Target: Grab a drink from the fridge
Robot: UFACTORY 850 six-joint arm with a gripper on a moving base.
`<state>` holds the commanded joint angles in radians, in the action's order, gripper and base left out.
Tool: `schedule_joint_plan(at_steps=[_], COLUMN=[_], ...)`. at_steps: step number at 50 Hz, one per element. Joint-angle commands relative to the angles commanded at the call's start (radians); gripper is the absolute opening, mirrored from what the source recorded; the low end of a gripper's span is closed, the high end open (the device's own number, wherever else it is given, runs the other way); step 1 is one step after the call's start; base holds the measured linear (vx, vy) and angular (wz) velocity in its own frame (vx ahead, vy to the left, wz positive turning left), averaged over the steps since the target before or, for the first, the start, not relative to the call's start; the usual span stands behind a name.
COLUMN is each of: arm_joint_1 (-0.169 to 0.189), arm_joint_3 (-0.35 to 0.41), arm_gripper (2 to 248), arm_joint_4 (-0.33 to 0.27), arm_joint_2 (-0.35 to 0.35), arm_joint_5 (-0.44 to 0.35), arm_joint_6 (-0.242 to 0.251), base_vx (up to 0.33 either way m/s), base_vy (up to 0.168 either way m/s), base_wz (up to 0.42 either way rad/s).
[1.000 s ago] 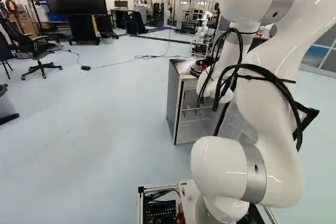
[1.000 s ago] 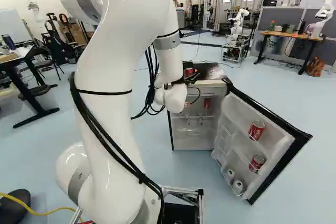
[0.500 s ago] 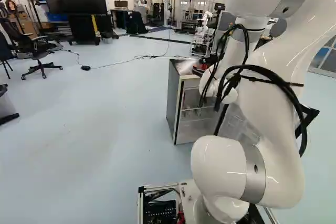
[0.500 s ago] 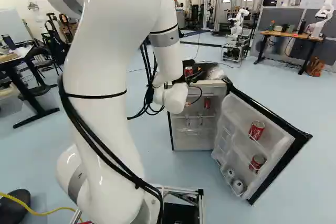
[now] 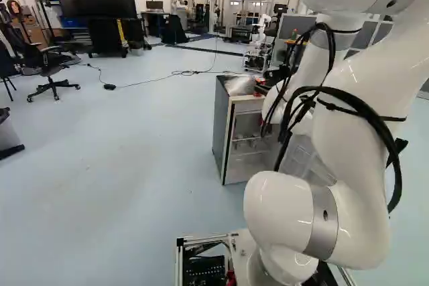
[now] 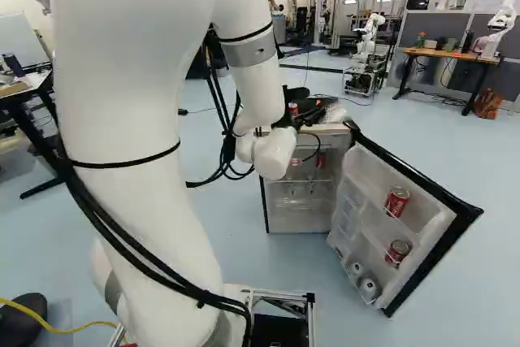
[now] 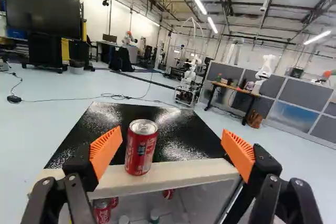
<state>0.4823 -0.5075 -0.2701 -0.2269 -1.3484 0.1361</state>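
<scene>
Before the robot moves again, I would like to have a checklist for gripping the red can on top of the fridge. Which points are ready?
1. Hand open: ok, its orange pads stand wide apart.
2. Red can upright on the fridge top: ok.
3. Can centred between the pads: not ok, it appears nearer one pad.
4. Fingertips far enough forward to grip: cannot tell.
5. Fridge door clear of the hand: ok, it is swung aside.

Your big white arm (image 6: 122, 103) bends up behind the gripper (image 6: 312, 110), with your wrist (image 6: 275, 152) close behind it. Your two fingers spread wide, their orange pads (image 7: 106, 149) well apart.
</scene>
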Motion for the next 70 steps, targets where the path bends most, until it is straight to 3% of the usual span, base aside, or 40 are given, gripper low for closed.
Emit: schedule_joint_plan(at_steps=[35,70], arm_joint_1=[0.112,0.216], arm_joint_3=[-0.044,-0.115], arm_gripper=[247,247], arm_joint_4=[0.0,0.0], arm_joint_2=[0.044,0.06], arm_joint_5=[0.04,0.295], arm_joint_6=[0.0,0.0], base_vx=[0.0,0.0], base_vy=[0.0,0.0], base_wz=[0.0,0.0])
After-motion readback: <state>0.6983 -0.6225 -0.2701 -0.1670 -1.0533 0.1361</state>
